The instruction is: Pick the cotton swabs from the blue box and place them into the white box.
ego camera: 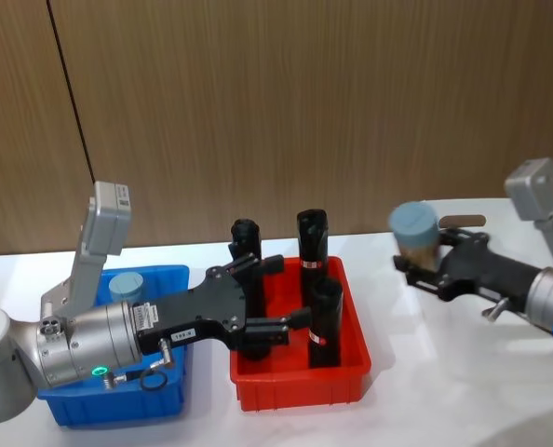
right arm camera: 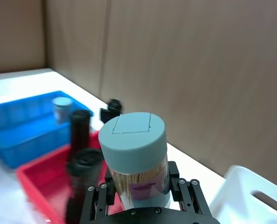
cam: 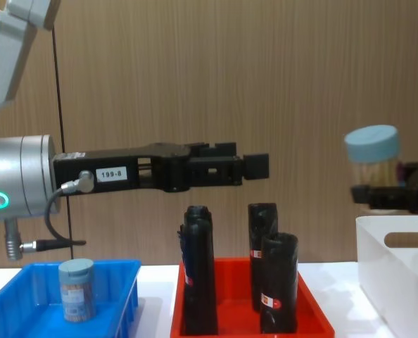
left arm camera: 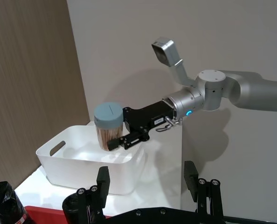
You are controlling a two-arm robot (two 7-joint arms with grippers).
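Note:
A cotton swabs cylinder (ego camera: 415, 233) with a pale blue lid is held upright in my right gripper (ego camera: 418, 263), which is shut on it. In the left wrist view this cylinder (left arm camera: 109, 127) hangs above the white box (left arm camera: 85, 161); in the chest view it (cam: 373, 159) sits over the left rim of the white box (cam: 399, 271). Another cotton swabs cylinder (cam: 77, 289) stands in the blue box (cam: 26, 313) at the left. My left gripper (ego camera: 280, 294) hovers open over the red tray, holding nothing.
The red tray (ego camera: 300, 391) stands between the blue box (ego camera: 118, 405) and the white box, with three tall black rolls (cam: 198, 282) upright in it. A wooden wall closes the back. Bare white table lies in front of the white box.

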